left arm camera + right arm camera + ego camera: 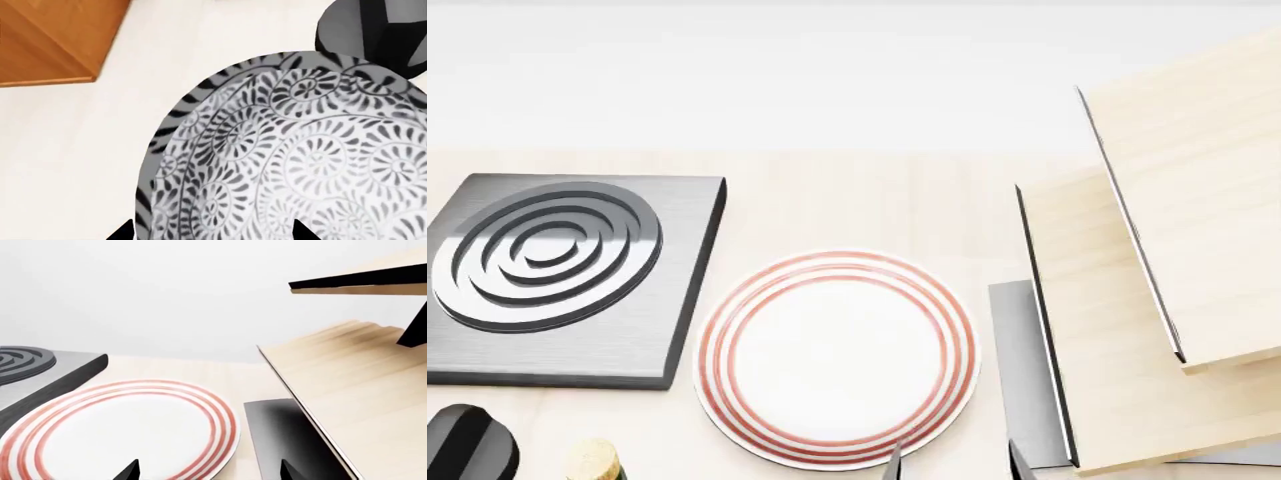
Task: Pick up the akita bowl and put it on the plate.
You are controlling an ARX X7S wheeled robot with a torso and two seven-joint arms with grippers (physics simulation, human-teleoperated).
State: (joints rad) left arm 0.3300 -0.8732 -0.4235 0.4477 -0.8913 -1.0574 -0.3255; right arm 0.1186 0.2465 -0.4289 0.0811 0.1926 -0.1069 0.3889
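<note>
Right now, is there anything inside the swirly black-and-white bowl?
Nothing shows inside the akita bowl in the left wrist view, only its floral pattern. Part of the bowl runs out of the picture, so that part can't be checked. The plate is bare too.

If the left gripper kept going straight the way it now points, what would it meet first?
Most likely the akita bowl: its patterned inside fills the left wrist view directly ahead of the left gripper, whose fingertips straddle the near rim. Depth is unclear.
</note>
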